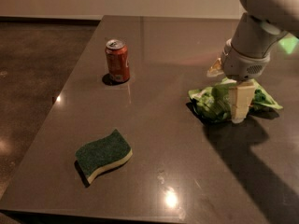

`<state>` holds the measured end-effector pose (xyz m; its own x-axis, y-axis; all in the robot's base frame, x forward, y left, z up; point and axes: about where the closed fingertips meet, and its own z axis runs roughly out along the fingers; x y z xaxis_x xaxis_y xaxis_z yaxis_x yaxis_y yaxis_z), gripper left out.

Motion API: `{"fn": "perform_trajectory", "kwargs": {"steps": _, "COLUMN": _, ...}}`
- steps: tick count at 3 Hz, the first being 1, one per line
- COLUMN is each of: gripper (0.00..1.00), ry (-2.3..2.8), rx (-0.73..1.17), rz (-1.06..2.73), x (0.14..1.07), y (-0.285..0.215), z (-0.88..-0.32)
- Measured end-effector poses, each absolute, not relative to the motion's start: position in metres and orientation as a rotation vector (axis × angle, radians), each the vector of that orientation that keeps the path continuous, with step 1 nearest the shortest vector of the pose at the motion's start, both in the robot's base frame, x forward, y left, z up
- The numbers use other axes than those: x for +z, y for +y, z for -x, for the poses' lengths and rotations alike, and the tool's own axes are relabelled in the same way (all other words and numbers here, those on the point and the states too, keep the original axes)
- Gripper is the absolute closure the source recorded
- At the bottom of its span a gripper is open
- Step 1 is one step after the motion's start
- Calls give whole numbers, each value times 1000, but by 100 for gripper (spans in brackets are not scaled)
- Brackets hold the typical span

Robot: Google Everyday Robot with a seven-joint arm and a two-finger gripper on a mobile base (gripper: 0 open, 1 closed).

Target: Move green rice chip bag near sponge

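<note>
The sponge [103,155] lies flat on the dark tabletop [177,45], in front of the can [117,60] and a little to its left, well apart from it and close to the front edge. Its dark green side faces up and its pale yellow foam shows along the front.

The can is red, stands upright and has a silver top. It is on the left part of the tabletop, toward the back.

The bag [212,101] is far to the right of the can and a little nearer to the front. It is light green and shiny, and it lies crumpled on the tabletop. It is also well apart from the sponge, with bare tabletop between them.

The claw [239,111] is right of the can too. It is pale, points down and is low over the middle of the bag, with one finger in front of it and one behind. It is still open and does not grasp the bag yet. The grey arm [261,27] goes up from the claw to the top right corner.
</note>
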<state>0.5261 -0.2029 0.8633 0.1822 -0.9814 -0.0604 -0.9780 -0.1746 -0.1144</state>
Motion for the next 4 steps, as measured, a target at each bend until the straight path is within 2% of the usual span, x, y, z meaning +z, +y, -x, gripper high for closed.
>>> {"fn": "perform_trajectory", "kwargs": {"steps": 2, "gripper": 61, "ry": 1863, "rx": 12, "rz": 2381, "x": 873, "y": -186, "z": -502}}
{"fn": "perform_trajectory", "kwargs": {"steps": 3, "gripper": 85, "ry": 1792, "rx": 51, "rz": 2396, "x": 888, "y": -163, "z": -482}}
{"fn": "perform_trajectory", "kwargs": {"steps": 4, "gripper": 100, "ry": 1699, "rx": 113, "rz": 2404, "x": 909, "y": -128, "z": -454}}
